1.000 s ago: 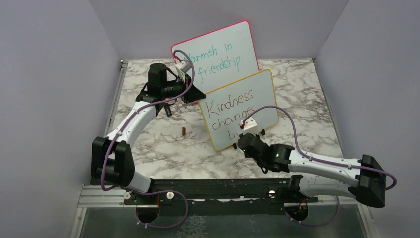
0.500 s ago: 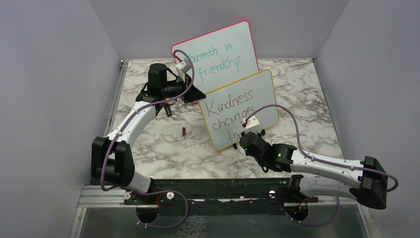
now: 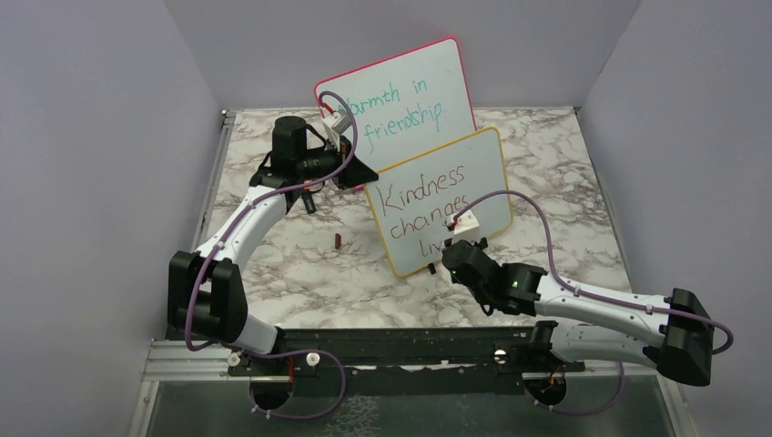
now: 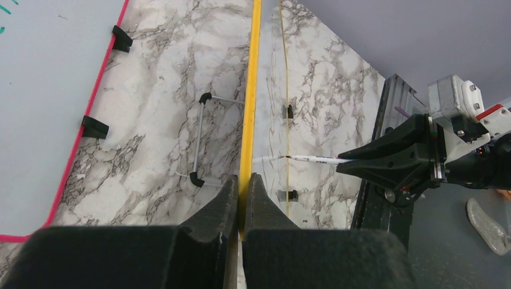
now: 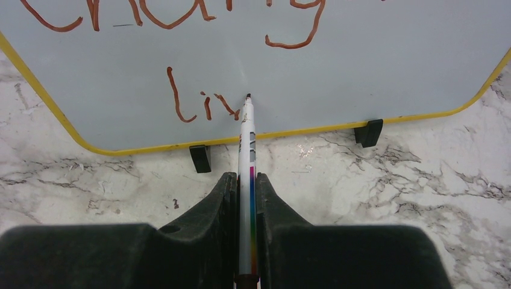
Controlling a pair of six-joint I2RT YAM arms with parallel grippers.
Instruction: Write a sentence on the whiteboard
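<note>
Whiteboard [image 3: 482, 159] upright mid-surface [image 3: 291, 255], fronting pink board [image 3: 401, 82]; sentence [image 3: 426, 209] reads "Kindness changes liv". The right jaws clamp marker [image 5: 247, 156], tip touching above bottom edge, blank board rightward. The left jaws pinch its left edge.

Lavender walls [image 3: 91, 137] enclose marble-pattern tabletop [image 3: 564, 173]; dark, possibly glass strip [image 3: 410, 405] along near edge.

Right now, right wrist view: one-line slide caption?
Right gripper holds the marker, tip on the yellow-framed whiteboard, sentence reaching "Liv".
</note>
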